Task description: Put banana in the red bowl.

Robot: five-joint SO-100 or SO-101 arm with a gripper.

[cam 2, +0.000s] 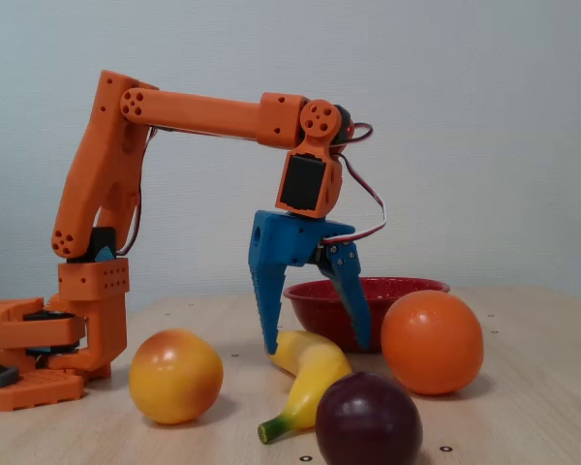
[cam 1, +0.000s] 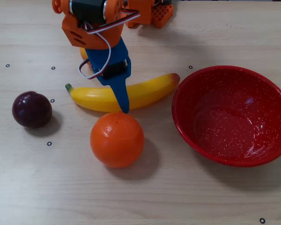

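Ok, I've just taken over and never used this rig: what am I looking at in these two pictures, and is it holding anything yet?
The orange machine is a small robot arm bolted to the table. Its blue two-finger gripper is the "hand". One picture looks straight down from overhead; the other is a fixed camera at table height, off to the side.

On the table lie a yellow banana, an orange, a dark purple plum, a yellow-orange peach and the empty red bowl.

Nothing is held yet. In the side view the jaws are open and straddle the banana, with the fingertips down close to the table on either side of it.
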